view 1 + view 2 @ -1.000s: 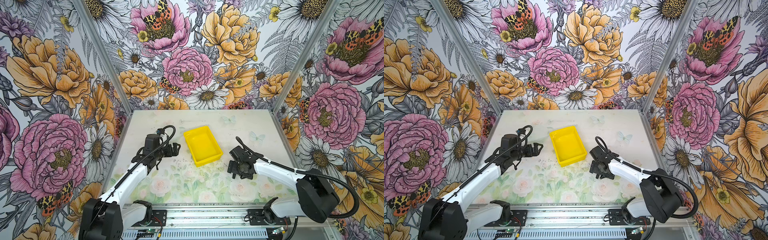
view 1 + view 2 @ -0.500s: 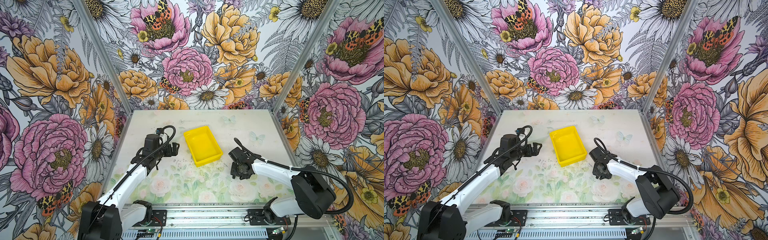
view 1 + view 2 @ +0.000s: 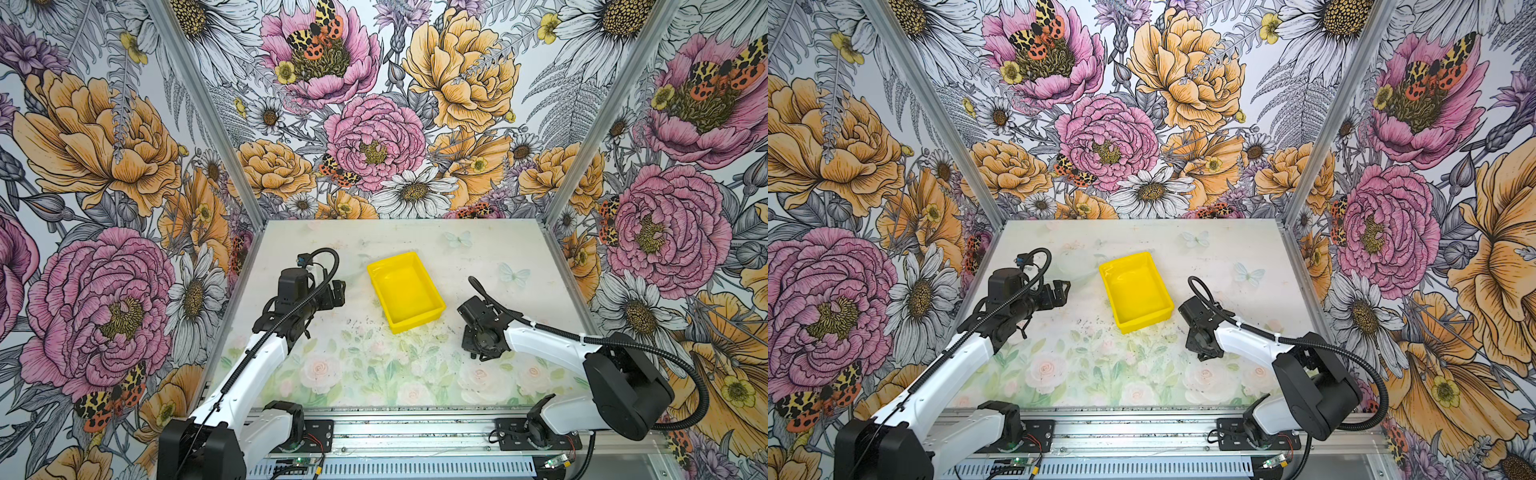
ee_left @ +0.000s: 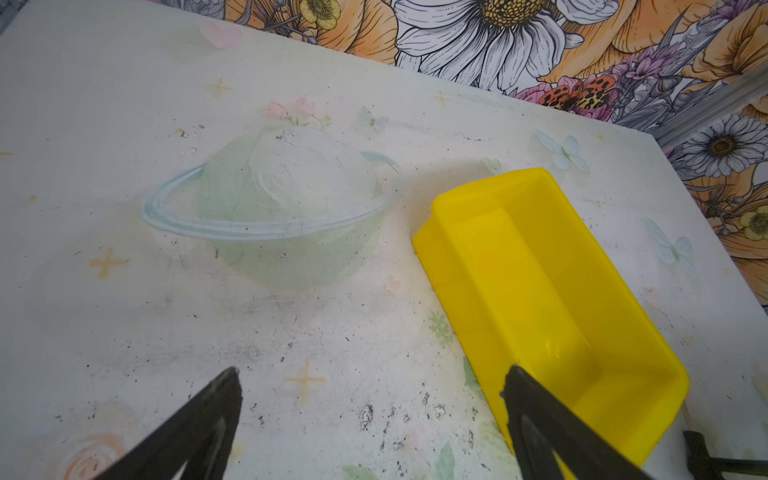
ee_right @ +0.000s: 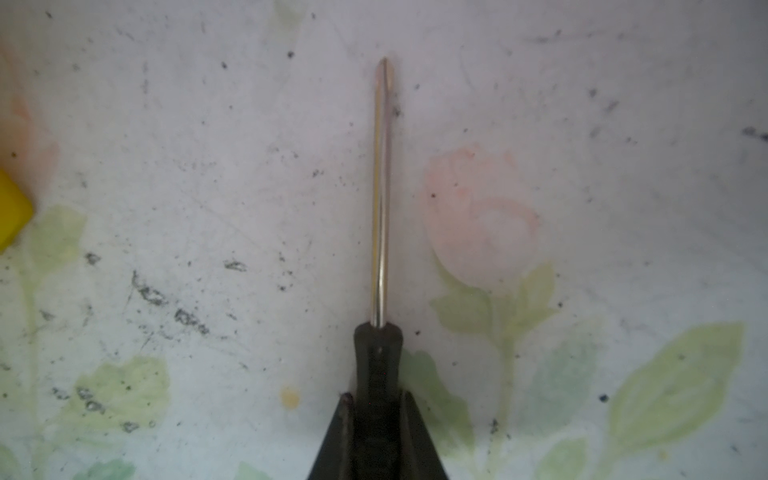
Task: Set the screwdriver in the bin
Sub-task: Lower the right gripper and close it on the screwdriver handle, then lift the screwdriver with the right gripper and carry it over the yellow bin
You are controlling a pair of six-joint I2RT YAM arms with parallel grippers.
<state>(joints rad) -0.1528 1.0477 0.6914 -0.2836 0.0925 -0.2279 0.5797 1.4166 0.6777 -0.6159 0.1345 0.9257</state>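
Here, the right gripper (image 5: 376, 399) is clamped on the black handle of the screwdriver (image 5: 381, 208), one finger pressed against each side. The thin metal shaft points straight out ahead of the fingertips, low over the scuffed floral table (image 3: 374, 361). Whether it touches the surface cannot be told. Gripping the handle rather than the shaft likely gives a thicker, less slippery hold. The yellow bin (image 3: 405, 291) sits empty, near this gripper and off toward the left arm's side. Only a corner of it shows in the right wrist view. The left gripper (image 4: 372, 374) hangs with its jaws spread wide, holding nothing, the bin's wall just beside one finger. It is probably out of the way so the right arm can work.
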